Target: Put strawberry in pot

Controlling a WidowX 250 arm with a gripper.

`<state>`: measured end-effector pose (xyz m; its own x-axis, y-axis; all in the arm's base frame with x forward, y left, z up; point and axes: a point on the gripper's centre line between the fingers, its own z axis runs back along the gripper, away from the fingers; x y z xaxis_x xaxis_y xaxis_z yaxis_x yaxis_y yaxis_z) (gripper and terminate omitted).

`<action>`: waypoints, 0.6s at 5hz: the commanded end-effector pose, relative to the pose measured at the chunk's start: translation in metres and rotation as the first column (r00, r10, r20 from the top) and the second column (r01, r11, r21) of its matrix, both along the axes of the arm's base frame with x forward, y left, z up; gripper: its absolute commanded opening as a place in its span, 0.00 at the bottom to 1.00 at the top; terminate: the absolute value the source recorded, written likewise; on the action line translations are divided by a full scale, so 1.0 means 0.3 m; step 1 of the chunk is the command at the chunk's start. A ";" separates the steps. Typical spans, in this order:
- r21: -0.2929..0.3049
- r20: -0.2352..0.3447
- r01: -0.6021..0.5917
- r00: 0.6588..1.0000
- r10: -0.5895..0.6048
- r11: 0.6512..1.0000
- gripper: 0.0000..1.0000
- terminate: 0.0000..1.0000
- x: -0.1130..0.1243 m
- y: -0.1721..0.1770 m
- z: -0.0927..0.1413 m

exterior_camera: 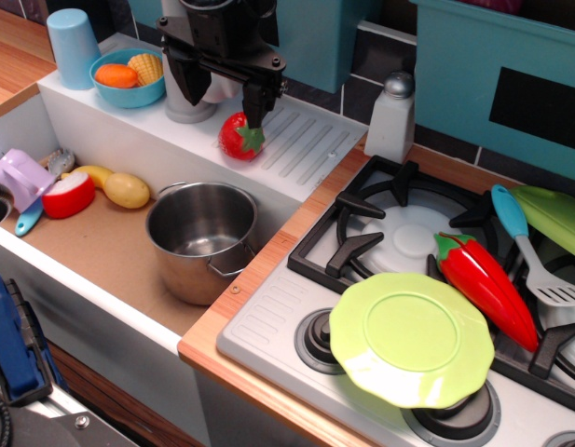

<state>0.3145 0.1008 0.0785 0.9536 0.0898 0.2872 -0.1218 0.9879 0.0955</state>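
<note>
At the far left of the sink, a halved fruit (69,195) with a red rim lies beside a yellow potato (127,190). Right of them the pot (201,238) stands upright on the sink floor. Above it, on the white drainboard (306,140), the gripper (222,88) hangs with jaws spread wide; its right finger touches the strawberry (240,136), the left finger stands well apart, so nothing is clamped. A red chili pepper (486,284) lies on the stove (362,233) further right.

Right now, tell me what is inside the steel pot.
The pot shows only bare shiny metal on its floor and far wall. Its near rim hides the nearest strip of floor. The strawberry sits outside on the white ledge, under the pincer.
</note>
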 end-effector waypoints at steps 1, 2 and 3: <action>0.000 0.000 0.000 1.000 0.000 1.000 1.00 0.00 0.000 0.000 0.000; 0.036 0.039 0.024 0.999 -0.025 0.999 1.00 0.00 0.011 0.008 -0.020; 0.032 0.048 0.036 0.998 -0.037 0.999 1.00 0.00 0.025 0.019 -0.036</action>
